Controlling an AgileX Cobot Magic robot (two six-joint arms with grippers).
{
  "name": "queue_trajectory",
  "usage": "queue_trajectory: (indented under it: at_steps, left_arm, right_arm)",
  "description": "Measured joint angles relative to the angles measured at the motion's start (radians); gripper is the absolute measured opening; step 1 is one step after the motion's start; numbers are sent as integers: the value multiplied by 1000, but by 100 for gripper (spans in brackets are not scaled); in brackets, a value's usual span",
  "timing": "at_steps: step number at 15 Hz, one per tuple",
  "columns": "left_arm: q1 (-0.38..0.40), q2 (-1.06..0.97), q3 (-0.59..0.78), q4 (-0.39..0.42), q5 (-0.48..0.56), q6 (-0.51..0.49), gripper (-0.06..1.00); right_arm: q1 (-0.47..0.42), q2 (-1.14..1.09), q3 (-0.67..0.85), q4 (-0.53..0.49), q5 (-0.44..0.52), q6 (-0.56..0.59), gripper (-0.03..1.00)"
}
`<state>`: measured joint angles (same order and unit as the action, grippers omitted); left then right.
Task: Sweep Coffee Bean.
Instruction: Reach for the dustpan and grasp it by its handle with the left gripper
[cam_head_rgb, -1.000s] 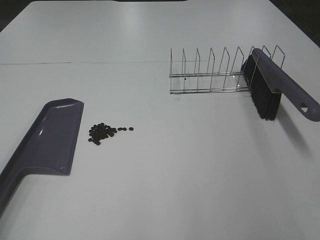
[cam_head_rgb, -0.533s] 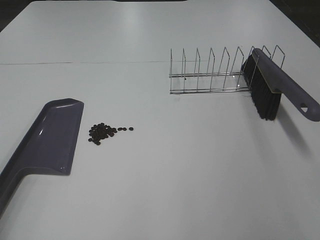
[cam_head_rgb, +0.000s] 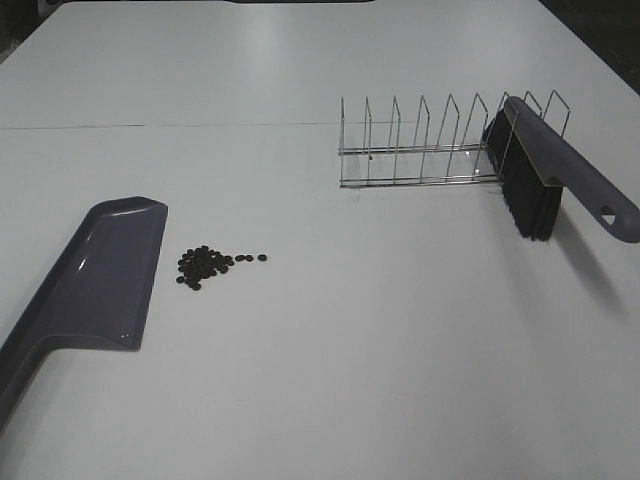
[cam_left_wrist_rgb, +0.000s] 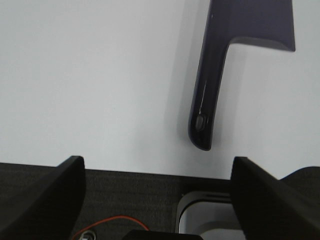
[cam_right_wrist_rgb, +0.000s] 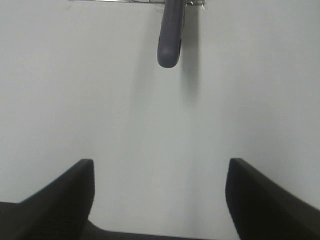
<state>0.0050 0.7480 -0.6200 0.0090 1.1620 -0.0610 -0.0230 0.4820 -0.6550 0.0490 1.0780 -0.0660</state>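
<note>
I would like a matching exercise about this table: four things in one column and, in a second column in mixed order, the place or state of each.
1 coffee beans
2 dustpan
3 brush
4 wire rack

a propped at the rack's right end
b flat, at the left of the table
c small pile beside the dustpan
d silver, standing upright

Pairs: 1-c; 2-b; 3-a; 4-d

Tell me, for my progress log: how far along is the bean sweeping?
Done: nothing; the coffee beans lie piled beside the dustpan, none in it. In hand: nothing; left hand and right hand are open and empty. Left: lifting the brush off the wire rack, sweeping.
</note>
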Motion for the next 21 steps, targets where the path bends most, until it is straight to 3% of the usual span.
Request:
queue_trajectory:
  at_steps: [5, 10, 16, 20, 21]
  left_arm:
    - [0, 291, 0, -51, -245, 1, 73]
    - [-7, 594, 0, -273, -445, 178, 73]
    - [-14, 842, -36, -297, -529, 192, 73]
    - [-120, 977, -99, -298, -556, 184, 73]
    - [-142, 1014, -104, -284, -569, 132, 73]
  right_arm:
    - [0, 232, -18, 46, -2, 0, 64]
    - [0, 313, -18, 51, -11, 0, 64]
    - [0, 318, -18, 51, -20, 0, 64]
    - [0, 318, -18, 69, -20, 0, 64]
    - [0, 318, -18, 78, -18, 0, 64]
